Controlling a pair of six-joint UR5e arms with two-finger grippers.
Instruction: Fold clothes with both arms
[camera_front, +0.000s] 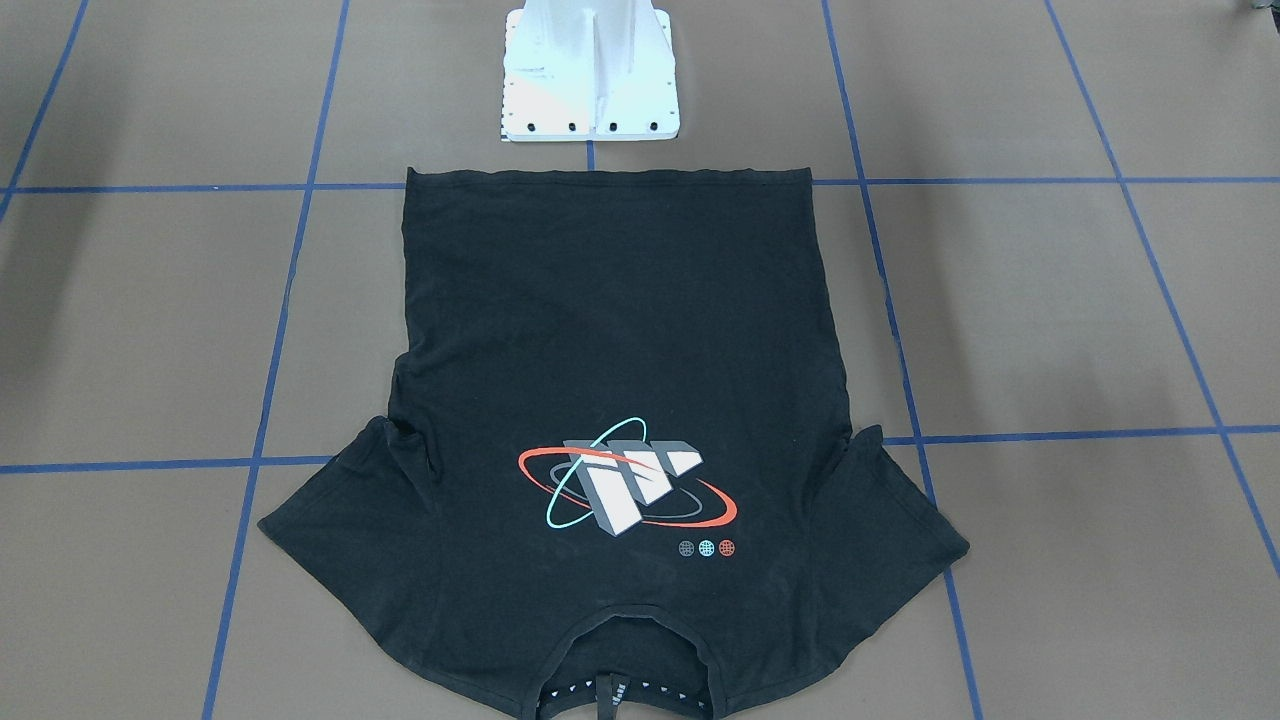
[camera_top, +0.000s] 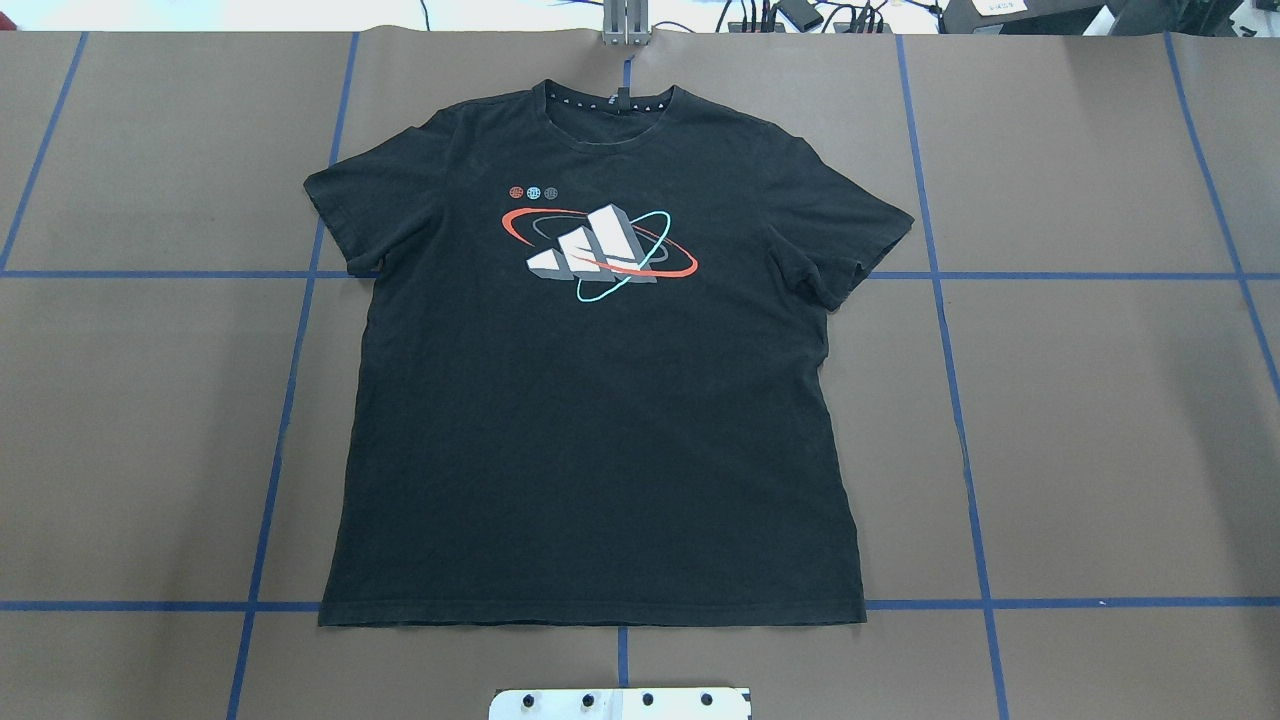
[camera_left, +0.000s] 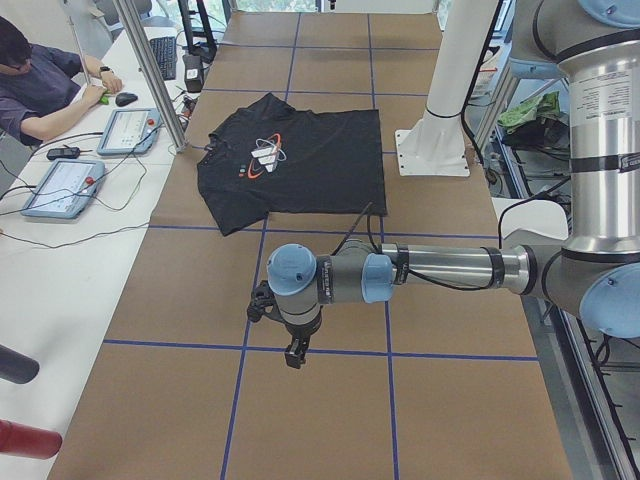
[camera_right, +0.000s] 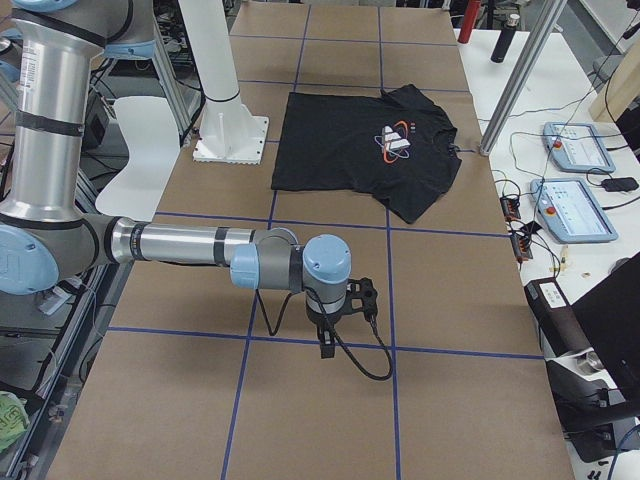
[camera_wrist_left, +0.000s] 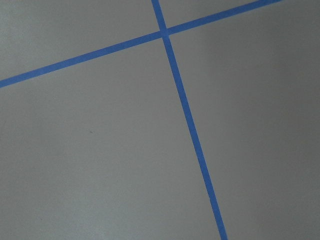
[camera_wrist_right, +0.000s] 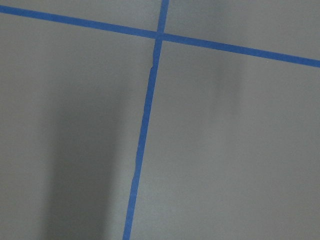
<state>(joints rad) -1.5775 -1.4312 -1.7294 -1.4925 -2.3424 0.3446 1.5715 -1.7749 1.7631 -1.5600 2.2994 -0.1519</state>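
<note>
One black T-shirt (camera_top: 600, 400) lies flat and face up on the table (camera_top: 1100, 400), with the left gripper (camera_left: 292, 352) and the right gripper (camera_right: 327, 345) both well away from it.

You see the shirt spread across the middle of the brown table, its hem near the white pedestal base (camera_front: 590, 70) and its collar (camera_top: 610, 100) at the far edge. The chest graphic (camera_top: 598, 250) shows and both sleeves are out to the sides. The left gripper hangs high over bare table towards the left end, and the right gripper hangs likewise towards the right end. Each points down close to a crossing of blue tape lines (camera_wrist_left: 165, 34). Neither touches the cloth. You cannot tell from these side views whether either set of fingers is released or clenched.
</note>
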